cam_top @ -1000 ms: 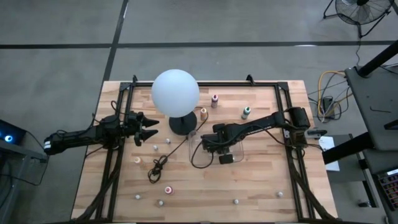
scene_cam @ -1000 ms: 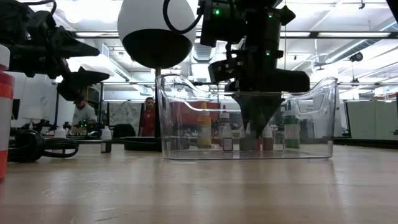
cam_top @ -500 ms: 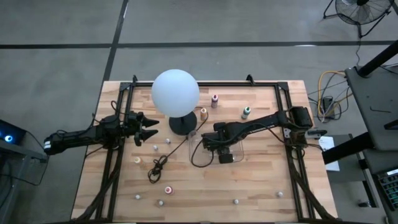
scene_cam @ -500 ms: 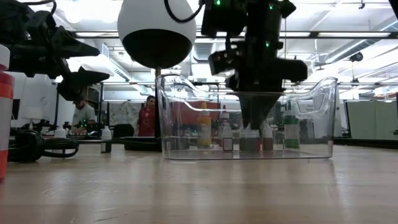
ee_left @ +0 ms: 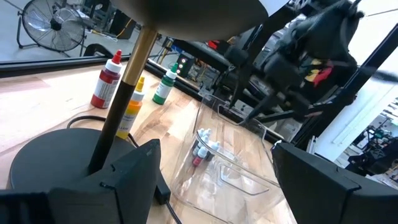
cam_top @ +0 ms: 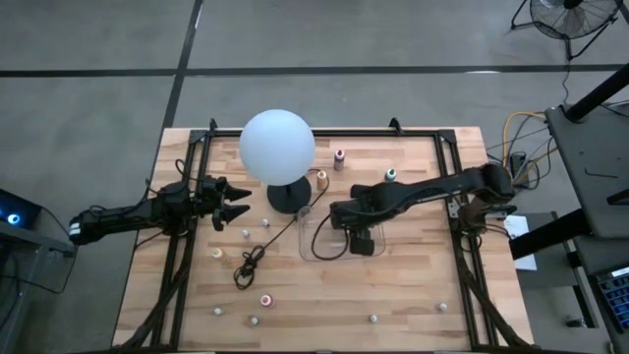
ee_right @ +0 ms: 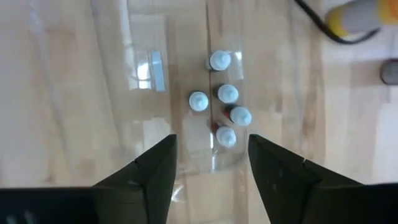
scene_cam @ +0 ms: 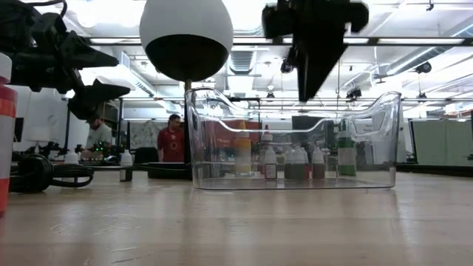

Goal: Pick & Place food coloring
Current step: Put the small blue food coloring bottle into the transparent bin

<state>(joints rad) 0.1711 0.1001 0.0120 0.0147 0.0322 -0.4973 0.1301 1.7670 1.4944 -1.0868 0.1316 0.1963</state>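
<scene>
Hanging above the clear tray (scene_cam: 384, 140), the right tool (ee_right: 211, 165) has its fingers spread with nothing between them. Five little food coloring bottles (ee_right: 225, 114) stand together in the tray right under it. Off beside the lamp (cam_top: 277, 146), the left tool (cam_top: 234, 204) waits, fingers spread.

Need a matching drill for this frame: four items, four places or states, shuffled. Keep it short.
Items:
1. white-capped bottles
2. globe lamp
3. right end effector
4. left end effector

Places/states:
A. open, beside the lamp base
B. standing in the clear tray
C. open, above the tray
D. on a dark round base

Pairs: 1-B, 2-D, 3-C, 4-A
</scene>
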